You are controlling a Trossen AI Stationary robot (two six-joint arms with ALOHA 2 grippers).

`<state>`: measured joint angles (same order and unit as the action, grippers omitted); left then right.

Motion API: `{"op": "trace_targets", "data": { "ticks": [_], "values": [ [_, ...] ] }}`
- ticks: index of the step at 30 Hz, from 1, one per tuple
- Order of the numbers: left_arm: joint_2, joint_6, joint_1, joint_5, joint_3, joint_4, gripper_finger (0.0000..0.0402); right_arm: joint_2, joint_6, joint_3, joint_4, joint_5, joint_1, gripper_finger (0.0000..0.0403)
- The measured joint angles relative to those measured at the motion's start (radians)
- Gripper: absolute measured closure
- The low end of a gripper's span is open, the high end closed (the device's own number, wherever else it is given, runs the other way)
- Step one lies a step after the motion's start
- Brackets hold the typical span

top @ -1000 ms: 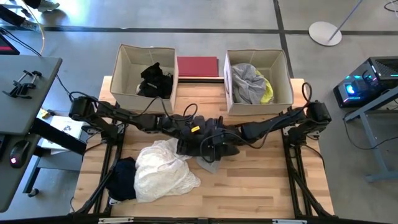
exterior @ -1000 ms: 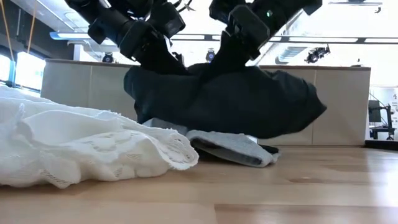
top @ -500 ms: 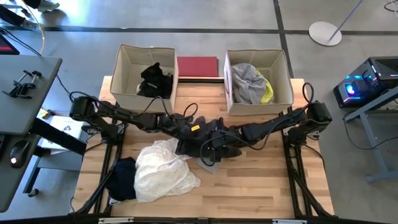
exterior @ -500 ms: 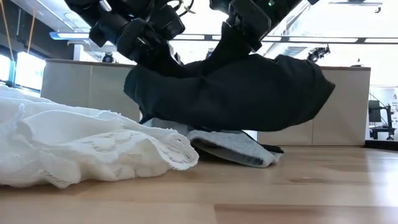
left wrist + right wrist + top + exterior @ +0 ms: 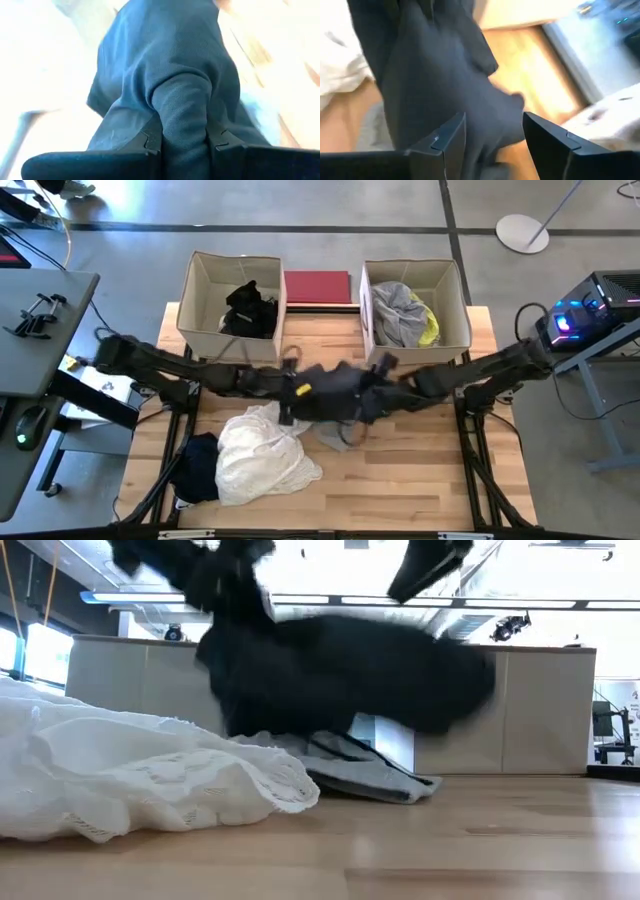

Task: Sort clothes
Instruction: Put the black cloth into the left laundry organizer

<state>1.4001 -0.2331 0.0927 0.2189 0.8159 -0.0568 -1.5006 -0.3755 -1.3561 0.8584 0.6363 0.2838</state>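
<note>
A dark navy garment (image 5: 335,395) hangs bunched over the table's middle, with my left gripper (image 5: 182,135) shut on it. Seen from table height, it (image 5: 340,670) hangs spread wide, just above a grey garment (image 5: 370,775) that lies flat on the wood. My right gripper (image 5: 492,130) is open. It stands above the garment's right end (image 5: 430,565), with the dark cloth (image 5: 430,75) ahead of its fingers. A white lace garment (image 5: 265,455) and a dark one (image 5: 200,465) lie at the near left. My left gripper pinches a rounded fold of the dark garment (image 5: 182,112) between its two fingers. The fingers come from the table's left, slanting downward. The rest of the cloth hangs slack below and to the right of the hold. I cannot tell whether its lower edge touches the grey garment.
Two beige boxes stand at the far edge. The left one (image 5: 200,290) holds black clothes, the right one (image 5: 455,300) grey and yellow ones. A flat dark-red rectangle (image 5: 318,288) lies between them. Bare wood (image 5: 410,470) shows at the near right.
Both grippers have risen, and the dark garment has come up off the grey one. My right gripper has come away from the garment's right end and gone up and toward the table's right edge. The garment now hangs from my left gripper.
</note>
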Motion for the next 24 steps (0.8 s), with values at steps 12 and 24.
{"op": "trace_targets", "data": {
  "ticks": [12, 24],
  "values": [
    [-0.481, -0.453, -0.008, 0.604, 0.008, -0.218, 0.0362, 0.1, -0.28, 0.161, 0.065, 0.381, 0.207, 0.0222],
    [-0.507, -0.367, -0.42, 0.873, 0.185, 0.331, 0.0362, 0.088, -0.275, 0.226, 0.03, 0.384, 0.185, 0.0222]
  ]
}}
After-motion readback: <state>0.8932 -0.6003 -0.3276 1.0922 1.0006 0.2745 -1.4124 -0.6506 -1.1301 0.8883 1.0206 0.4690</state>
